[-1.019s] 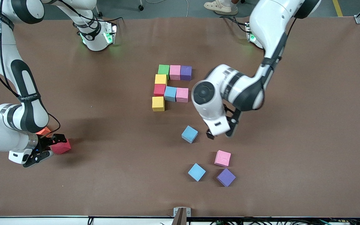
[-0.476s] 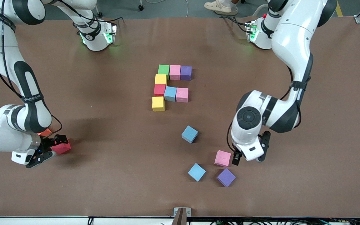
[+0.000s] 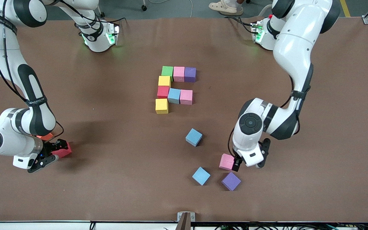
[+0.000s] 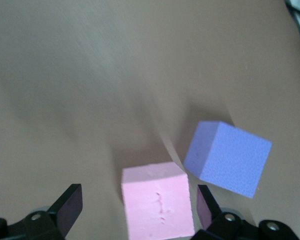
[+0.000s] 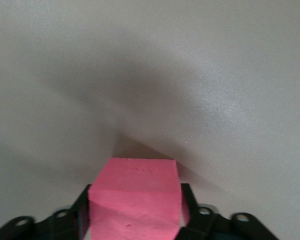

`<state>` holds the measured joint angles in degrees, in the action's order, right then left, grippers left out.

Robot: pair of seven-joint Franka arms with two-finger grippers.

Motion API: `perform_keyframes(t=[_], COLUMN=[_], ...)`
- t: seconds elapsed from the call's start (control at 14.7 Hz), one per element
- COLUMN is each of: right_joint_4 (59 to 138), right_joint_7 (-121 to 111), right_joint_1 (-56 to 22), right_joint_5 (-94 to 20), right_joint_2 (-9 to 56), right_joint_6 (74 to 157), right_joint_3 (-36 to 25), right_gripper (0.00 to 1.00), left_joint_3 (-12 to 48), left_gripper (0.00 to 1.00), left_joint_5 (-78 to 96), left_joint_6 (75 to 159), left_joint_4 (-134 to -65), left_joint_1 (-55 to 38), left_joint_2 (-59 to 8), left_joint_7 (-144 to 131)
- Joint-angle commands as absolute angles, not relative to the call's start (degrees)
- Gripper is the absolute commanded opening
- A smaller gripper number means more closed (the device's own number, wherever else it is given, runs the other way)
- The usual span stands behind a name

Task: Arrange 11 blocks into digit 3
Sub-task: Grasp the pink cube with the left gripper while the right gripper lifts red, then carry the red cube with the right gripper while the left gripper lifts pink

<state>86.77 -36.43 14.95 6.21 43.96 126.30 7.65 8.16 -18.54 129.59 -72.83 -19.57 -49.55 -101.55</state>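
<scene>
Front view: the digit 3 [image 3: 174, 89] holds eight blocks; its bottom bar is missing. Nearer the camera than the figure lie two blue blocks [image 3: 194, 137], a purple block [image 3: 231, 181] and a pink block [image 3: 227, 161]. The left gripper [image 3: 246, 159], previously higher and nearer the figure, is dropping toward the pink block. Toward the right arm's end, the right gripper [image 3: 52, 152] is closing on a red block [image 3: 63, 151].

Left wrist view: wide-open fingers [image 4: 67, 205] approach the pink block [image 4: 158, 206].

Right wrist view: fingers [image 5: 187, 202] are closing on the red block [image 5: 135, 200].
</scene>
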Motion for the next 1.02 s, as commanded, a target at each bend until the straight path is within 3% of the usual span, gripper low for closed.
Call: perform_keyframes(t=[0.0,0.34,0.95], right_joint_4=[87.01,86.13,82.44], right_joint_7=[-37.53,-34.56,5.93], right_joint_1=[14.85,11.27,-8.94], right_joint_5=[7.03,5.98,6.24], right_joint_2=[43.95,43.33,43.86], right_joint_6=[126.83,126.21,126.74], right_joint_3=[7.82,8.00,7.91], right_gripper=[0.46,0.41,0.41], left_joint_3=[8.09,8.00,7.47], left_gripper=[1.00,1.00,1.00], left_joint_5=[-17.58,-17.58,-18.10], left_joint_6=[134.10,139.22,139.48], left_joint_4=[-71.89,-71.81,-71.72], left_joint_1=[-20.30,-21.45,-21.36], left_joint_2=[-50.62,-53.26,-55.28], left_joint_7=[-102.83,-106.08,-105.47])
